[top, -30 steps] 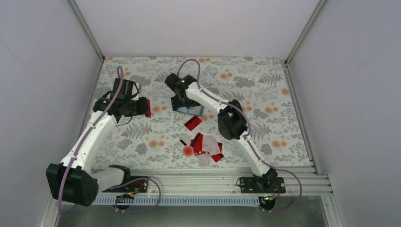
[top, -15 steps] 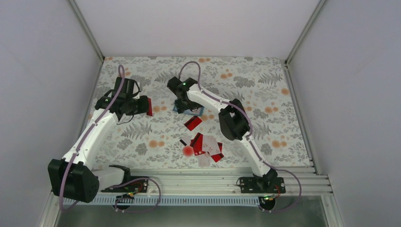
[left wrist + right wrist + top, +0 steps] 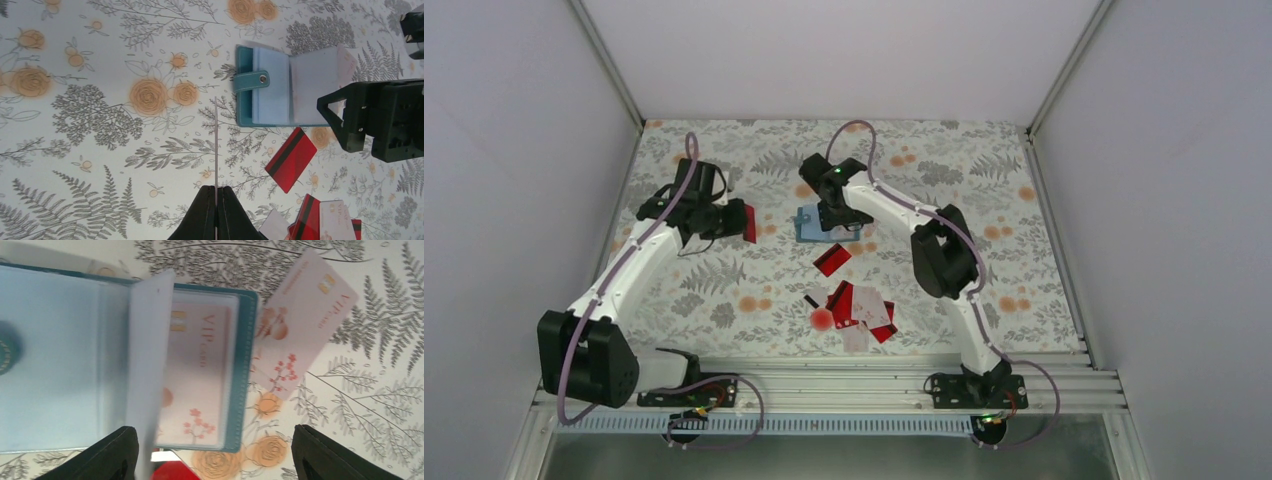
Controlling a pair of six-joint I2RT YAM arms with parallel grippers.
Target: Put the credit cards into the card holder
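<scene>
Left jaws are clamped on a red card (image 3: 749, 224), seen edge-on at bottom centre of the left wrist view. The right jaws stand wide apart over the open holder (image 3: 244, 107) and grip nothing. The holder lies on the table (image 3: 984, 200), upper centre of the top view, with its clear sleeve (image 3: 150, 355) standing up. The risk: that sleeve flops shut, or the right jaws nudge the holder, and the red card misses its pocket. One pink card (image 3: 197, 370) is pocketed and another (image 3: 305, 320) lies just right of it; both read "VIP". More cards (image 3: 861, 308) wait at lower centre.
</scene>
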